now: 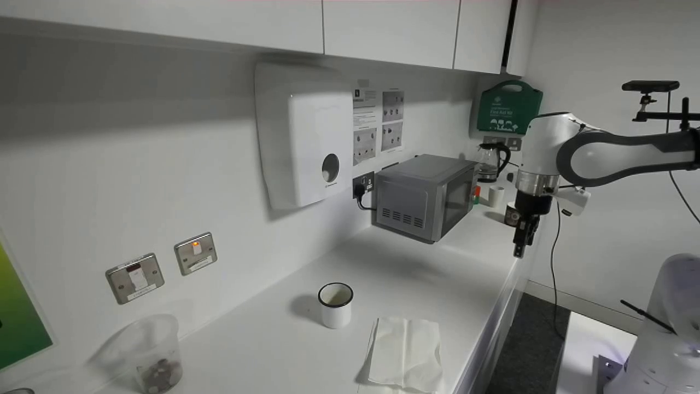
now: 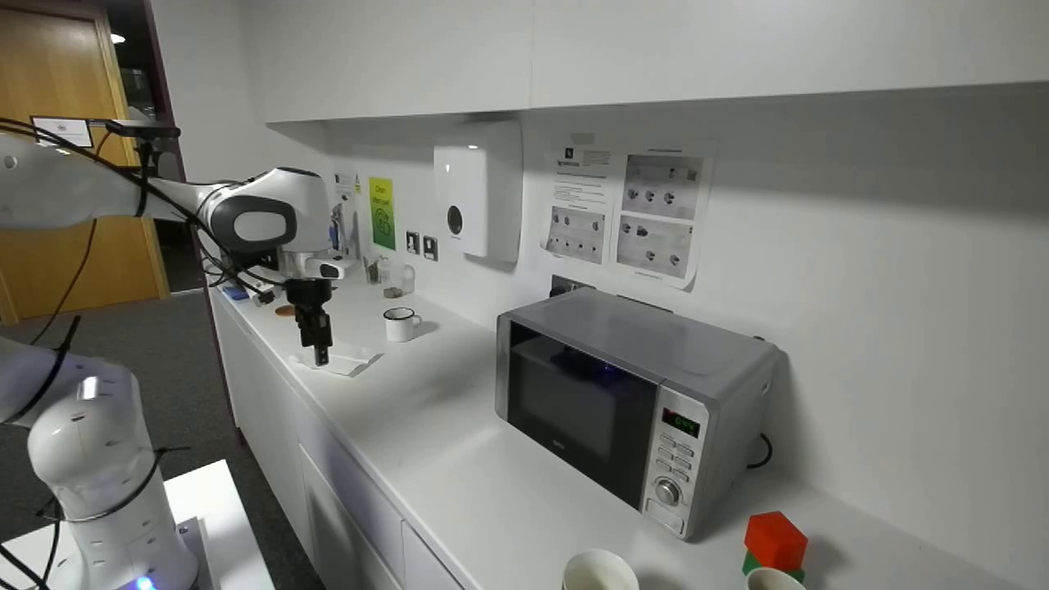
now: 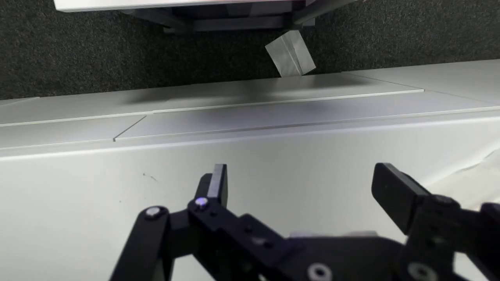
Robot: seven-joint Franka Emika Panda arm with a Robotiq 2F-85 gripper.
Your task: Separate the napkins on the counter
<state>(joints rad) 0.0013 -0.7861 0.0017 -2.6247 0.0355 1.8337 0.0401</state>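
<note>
Napkins (image 1: 406, 353) lie overlapped on the surface (image 1: 273, 347) near the mug (image 1: 336, 316), the jaws spread, empty and apart from them, so reaching is likely the step in hand, next calling for a pinch on only the top one's edge.

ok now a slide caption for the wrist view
Open gripper above the white counter, a napkin partly in view at right, a creased sheet on the dark carpet.

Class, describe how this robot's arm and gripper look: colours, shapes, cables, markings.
The arm is white, smooth and rounded, with curved dark grey trim. Black cables run along it, and a silvery metal collar meets the black gripper. Its blocky black fingers join angular linkages with pale round screw heads. No lettering is legible.
</note>
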